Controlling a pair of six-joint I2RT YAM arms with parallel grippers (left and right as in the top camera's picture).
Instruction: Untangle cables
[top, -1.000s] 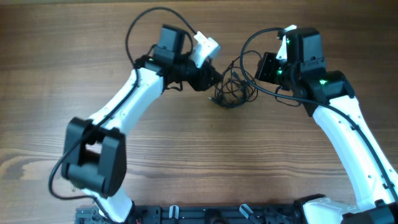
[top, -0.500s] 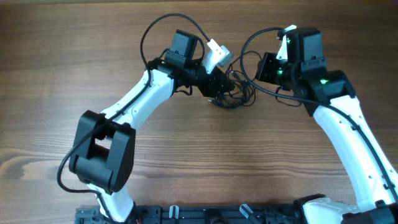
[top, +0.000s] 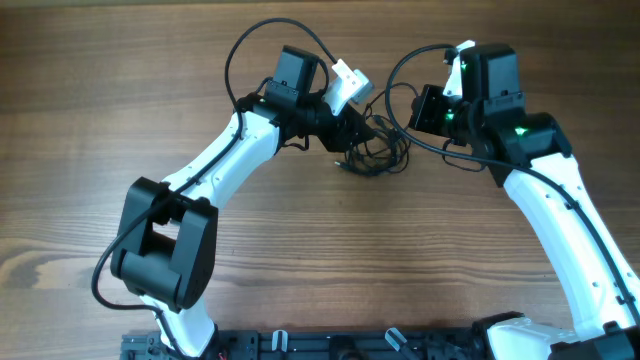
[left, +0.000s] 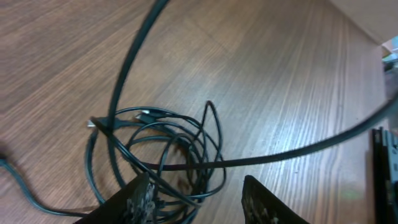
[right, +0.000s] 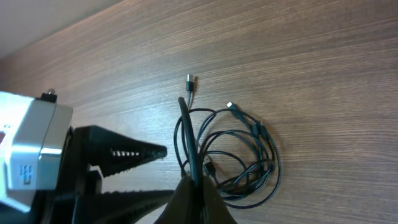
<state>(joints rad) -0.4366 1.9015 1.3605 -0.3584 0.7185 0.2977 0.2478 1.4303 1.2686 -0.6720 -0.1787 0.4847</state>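
The cables (top: 378, 150) lie as a small tangle of thin black loops on the wooden table, between my two grippers. My left gripper (top: 352, 138) sits at the tangle's left edge and is open. In the left wrist view the cables (left: 163, 148) reach in between the left gripper's (left: 200, 204) spread fingers, with some loops lying well below the left finger (left: 142, 198). My right gripper (top: 415, 113) is shut on one strand. In the right wrist view that strand rises from the cables (right: 239, 155) into the right gripper's (right: 196, 186) closed tips. A small plug end (right: 190, 82) lies apart.
A thick black arm cord (left: 134, 56) curves across the left wrist view above the tangle. The left gripper's fingers (right: 127, 152) show at the left of the right wrist view. Bare wooden table (top: 330, 250) surrounds the tangle.
My left arm has swung to the right, and its open gripper now sits at the tangle's left edge. The right arm and its grip have not moved.
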